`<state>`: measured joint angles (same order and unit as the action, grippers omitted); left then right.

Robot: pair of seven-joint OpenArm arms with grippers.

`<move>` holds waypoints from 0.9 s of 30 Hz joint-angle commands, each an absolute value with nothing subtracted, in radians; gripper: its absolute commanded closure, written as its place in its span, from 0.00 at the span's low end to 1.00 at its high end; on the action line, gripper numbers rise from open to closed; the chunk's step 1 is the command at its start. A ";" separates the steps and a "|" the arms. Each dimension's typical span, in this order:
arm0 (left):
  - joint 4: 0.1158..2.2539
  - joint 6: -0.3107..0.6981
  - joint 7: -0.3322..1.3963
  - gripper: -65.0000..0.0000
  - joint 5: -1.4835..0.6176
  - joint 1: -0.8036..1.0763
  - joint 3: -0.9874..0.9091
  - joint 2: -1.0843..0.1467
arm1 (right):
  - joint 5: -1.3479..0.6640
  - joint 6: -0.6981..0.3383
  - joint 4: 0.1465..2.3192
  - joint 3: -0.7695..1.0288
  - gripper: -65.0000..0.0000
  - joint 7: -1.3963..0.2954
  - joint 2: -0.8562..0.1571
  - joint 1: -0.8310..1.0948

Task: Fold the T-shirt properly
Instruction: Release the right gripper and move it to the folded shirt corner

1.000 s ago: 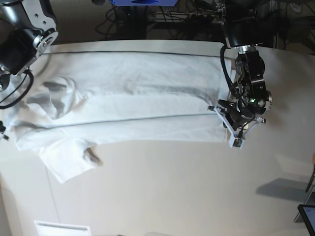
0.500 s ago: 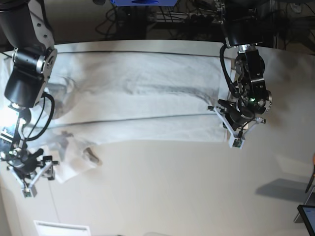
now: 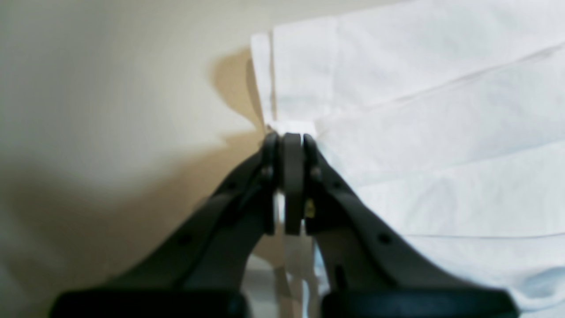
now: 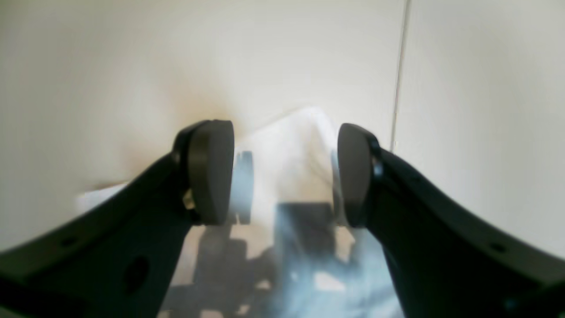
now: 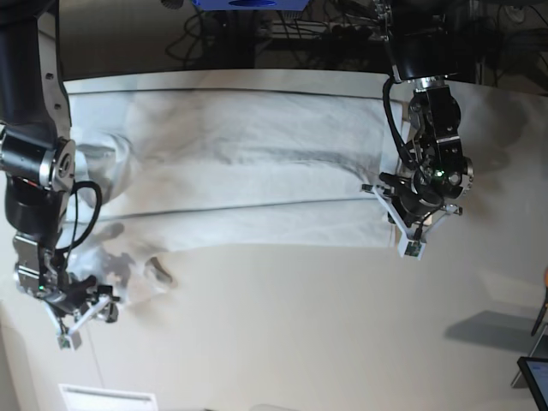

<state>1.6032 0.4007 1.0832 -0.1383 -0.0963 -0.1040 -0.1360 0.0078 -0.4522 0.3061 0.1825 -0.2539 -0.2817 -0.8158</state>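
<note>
right claw: the black right claw [image 5: 83, 318] is at the near left of the base view, low over the table. its two dark round pads [image 4: 212, 172] stand wide apart. nothing is pinched between them. a blurry bit of white cloth lies under the gap.
sleeve end: the loose short sleeve [image 5: 128, 278] of the shirt lies just beside the right claw, a bit to its right. i cannot tell if they touch.
shirt: the big plain white wrinkled cotton t-shirt [image 5: 248, 163] lies spread flat on the far half of the table, from the left side to the left claw-arm on the right. a long fold line runs across it from left to right. the near edge is a straight line.
table: the smooth cream-white tabletop [image 5: 300, 334] is bare in the near half. a thin seam [image 4: 399, 75] runs down it in the right wrist view.
left claw: the black left claw [image 5: 409, 224] is on the right of the base view, at the near right corner of the shirt. its pads are pressed tight together, and a thin white edge of the shirt [image 3: 289, 128] is squeezed between them. in the left wrist view the folded layers of the shirt [image 3: 441, 132] spread out to the right of the claw [image 3: 291, 141].
far side: dark cables and a blue thing [image 5: 248, 4] sit past the far edge of the table.
</note>
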 commanded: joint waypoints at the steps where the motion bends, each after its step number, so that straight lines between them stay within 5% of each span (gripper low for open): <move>1: 1.623 0.397 1.069 1.00 -0.142 -0.114 -0.105 -0.142 | 0.001 -0.450 0.309 0.182 0.45 -0.216 -0.294 -0.849; 23: 1.623 0.397 1.069 1.00 -0.143 -0.114 -0.105 -0.142 | 0.093 -0.348 0.242 0.091 0.46 -0.173 -0.209 -0.783; 25: 1.623 0.397 1.069 1.00 -0.142 -0.114 -0.107 -0.142 | 0.093 -0.348 0.242 0.091 0.51 -0.177 -0.203 -0.783; 27: 1.621 0.397 1.069 1.00 -0.142 -0.116 -0.108 -0.142 | 0.093 -0.348 0.242 0.091 0.71 -0.177 -0.203 -0.783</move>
<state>1.6032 0.4007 1.0832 -0.1387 -0.0967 -0.1043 -0.1360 0.0822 -0.3355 0.2401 0.0914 -0.1219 -0.2062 -0.7700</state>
